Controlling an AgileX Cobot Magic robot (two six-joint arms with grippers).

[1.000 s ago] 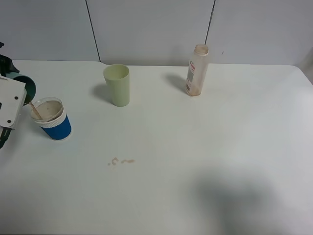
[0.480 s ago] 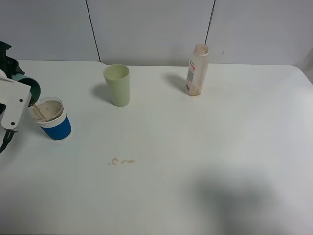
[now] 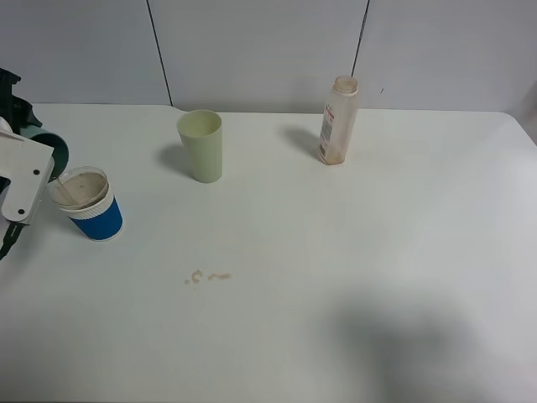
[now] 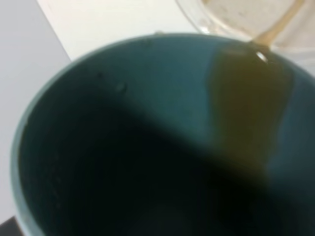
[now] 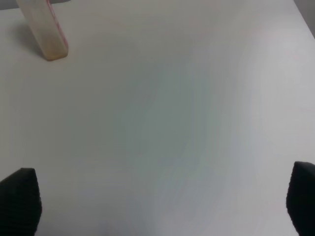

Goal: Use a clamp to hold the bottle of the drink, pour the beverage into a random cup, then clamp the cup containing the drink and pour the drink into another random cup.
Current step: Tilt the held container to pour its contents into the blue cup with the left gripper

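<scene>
At the far left, my left gripper (image 3: 35, 149) is shut on the teal cup (image 3: 52, 151), tipped toward the blue-sleeved paper cup (image 3: 91, 204). The left wrist view looks straight into the teal cup (image 4: 123, 147). Brown beverage (image 4: 246, 98) runs along its inner wall and leaves the lip in a thin stream into the paper cup (image 4: 236, 14). The bottle (image 3: 338, 120) stands upright at the back right, nearly drained, and shows in the right wrist view as well (image 5: 47, 32). My right gripper (image 5: 160, 206) is open over bare table, well short of the bottle, and out of the exterior view.
A taller pale yellow-green tumbler (image 3: 201, 145) stands upright at the back, between the paper cup and the bottle. A few small brown spill spots (image 3: 208, 276) lie on the white table (image 3: 352, 252) in front of it. A grey wall runs behind.
My left gripper with the teal cup has shifted slightly toward the paper cup, bringing the lip over its rim. Bottle, tumbler and right gripper have not moved.
</scene>
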